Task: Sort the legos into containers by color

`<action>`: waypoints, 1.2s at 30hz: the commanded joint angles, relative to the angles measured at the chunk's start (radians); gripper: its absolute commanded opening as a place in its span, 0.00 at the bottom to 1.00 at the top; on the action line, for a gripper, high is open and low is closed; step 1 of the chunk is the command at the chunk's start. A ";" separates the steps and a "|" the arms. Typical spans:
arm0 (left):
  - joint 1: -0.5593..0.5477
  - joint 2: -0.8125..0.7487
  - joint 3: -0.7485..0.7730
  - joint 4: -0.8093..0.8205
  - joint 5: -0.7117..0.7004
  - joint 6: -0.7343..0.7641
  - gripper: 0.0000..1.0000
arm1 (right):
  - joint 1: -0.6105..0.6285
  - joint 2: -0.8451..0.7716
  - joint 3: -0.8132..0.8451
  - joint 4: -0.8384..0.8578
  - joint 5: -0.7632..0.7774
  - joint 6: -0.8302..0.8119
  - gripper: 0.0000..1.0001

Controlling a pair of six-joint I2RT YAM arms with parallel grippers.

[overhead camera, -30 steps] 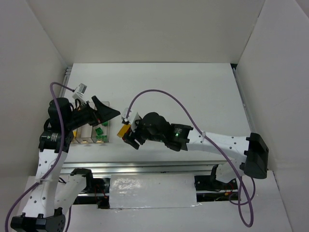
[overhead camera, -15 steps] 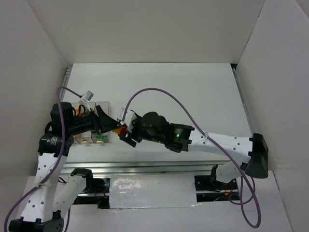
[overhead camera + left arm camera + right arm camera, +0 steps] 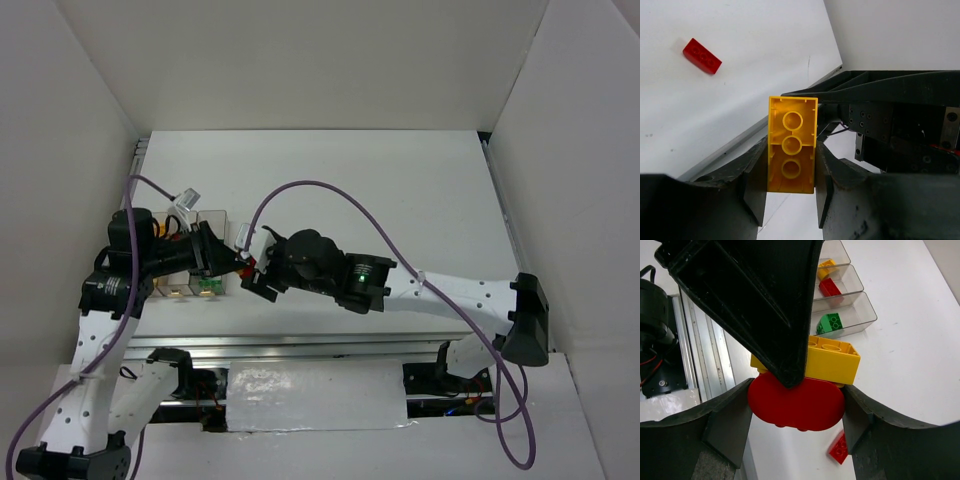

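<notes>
Left fingers (image 3: pixel 756 184) clamp yellow brick (image 3: pixel 791 145), right fingers (image 3: pixel 727 426) clamp red rounded piece (image 3: pixel 797 405) mated beneath it, at 3 o'clock of bins (image 3: pixel 213 225); likely pulling colours apart before sorting.

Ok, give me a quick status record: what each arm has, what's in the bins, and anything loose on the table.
left jaws: shut on yellow brick
right jaws: shut on red rounded piece
contact: yellow brick sits against the top of the red rounded piece; cannot tell whether they are joined
containers: three compartments, each with one colour visible: yellow, red, green
loose: red brick lying on the table, apart from both arms
</notes>
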 commanded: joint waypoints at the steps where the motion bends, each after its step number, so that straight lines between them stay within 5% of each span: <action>1: -0.007 0.024 0.069 -0.025 -0.033 0.047 0.00 | 0.012 0.010 0.026 0.045 -0.003 -0.017 0.00; 5: -0.001 0.061 0.118 -0.032 -0.162 0.090 0.00 | 0.012 -0.039 -0.064 0.100 0.012 -0.003 0.00; 15: 0.154 0.176 0.169 0.059 -0.021 0.130 0.00 | -0.031 -0.232 -0.360 0.226 0.049 0.075 0.00; 17: 0.164 0.187 0.192 0.022 -0.189 0.160 0.00 | -0.051 -0.275 -0.414 0.250 0.035 0.100 0.00; 18: 0.165 0.200 0.219 -0.033 -0.462 0.189 0.00 | -0.067 -0.301 -0.449 0.268 0.039 0.123 0.00; 23: 0.171 0.277 0.113 -0.007 -1.111 0.203 0.00 | -0.101 -0.381 -0.554 0.330 0.007 0.169 0.00; 28: 0.223 0.348 -0.001 0.280 -1.127 0.295 0.00 | -0.106 -0.413 -0.555 0.332 -0.005 0.178 0.00; 31: 0.303 0.406 -0.053 0.436 -1.022 0.361 0.00 | -0.111 -0.432 -0.583 0.353 -0.020 0.189 0.00; 36: 0.349 0.535 -0.049 0.501 -1.055 0.430 0.01 | -0.112 -0.453 -0.603 0.376 -0.066 0.206 0.00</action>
